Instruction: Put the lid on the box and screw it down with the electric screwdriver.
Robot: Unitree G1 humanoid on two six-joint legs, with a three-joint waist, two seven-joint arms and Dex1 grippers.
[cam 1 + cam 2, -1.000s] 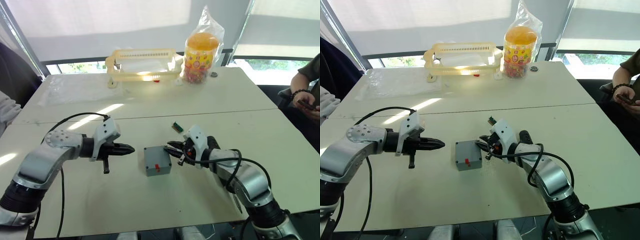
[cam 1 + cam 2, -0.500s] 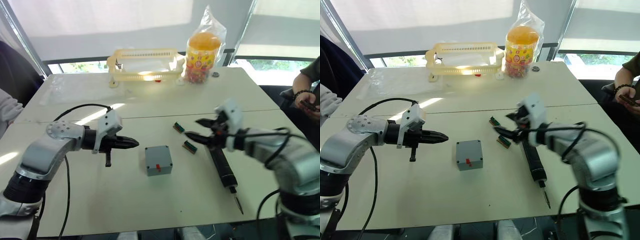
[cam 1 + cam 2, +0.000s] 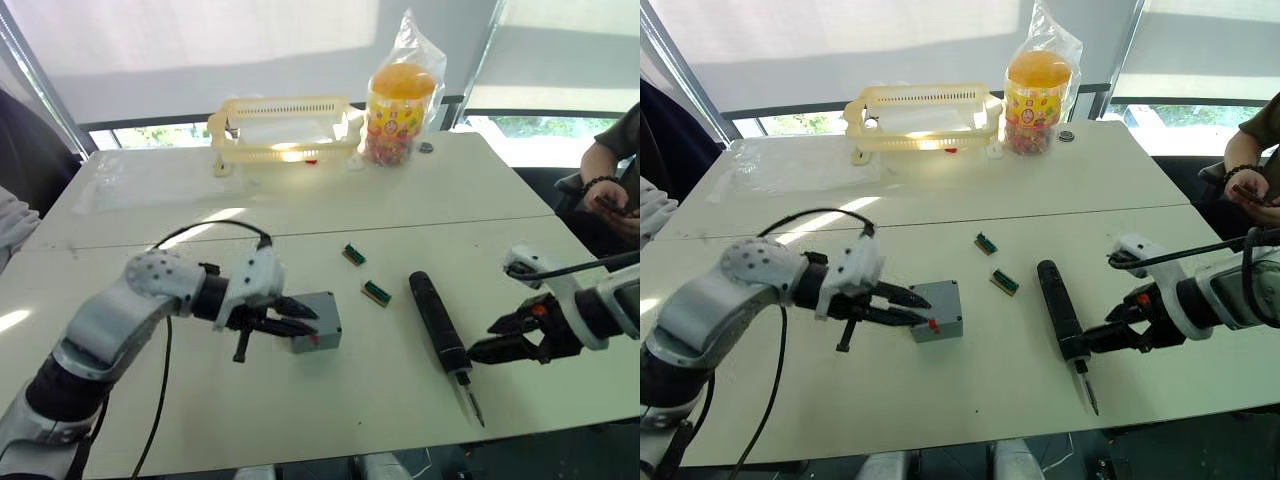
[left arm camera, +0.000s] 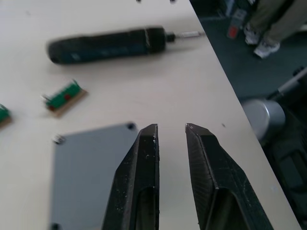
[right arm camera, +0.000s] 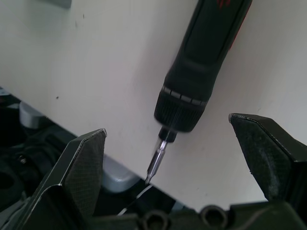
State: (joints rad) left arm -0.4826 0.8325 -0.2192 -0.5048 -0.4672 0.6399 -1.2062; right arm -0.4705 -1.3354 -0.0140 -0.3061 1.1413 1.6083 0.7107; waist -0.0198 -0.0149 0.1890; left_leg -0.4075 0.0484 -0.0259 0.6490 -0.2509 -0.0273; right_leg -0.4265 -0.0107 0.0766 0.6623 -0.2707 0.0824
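Left gripper (image 3: pixel 305 322) slightly parted over lid (image 4: pixel 91 177) on box (image 3: pixel 318 325). Right gripper (image 3: pixel 483 349) wide apart, screwdriver (image 3: pixel 437 322) at its 9 o'clock.

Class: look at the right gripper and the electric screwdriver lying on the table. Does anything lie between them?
Nothing visible does. The right gripper sits open beside the bit end of the electric screwdriver, with just bare table between. The two small green boards lie farther back, out of the way.

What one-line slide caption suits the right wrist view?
Open right pincer straddles the bit end of the electric screwdriver, which lies on the table.
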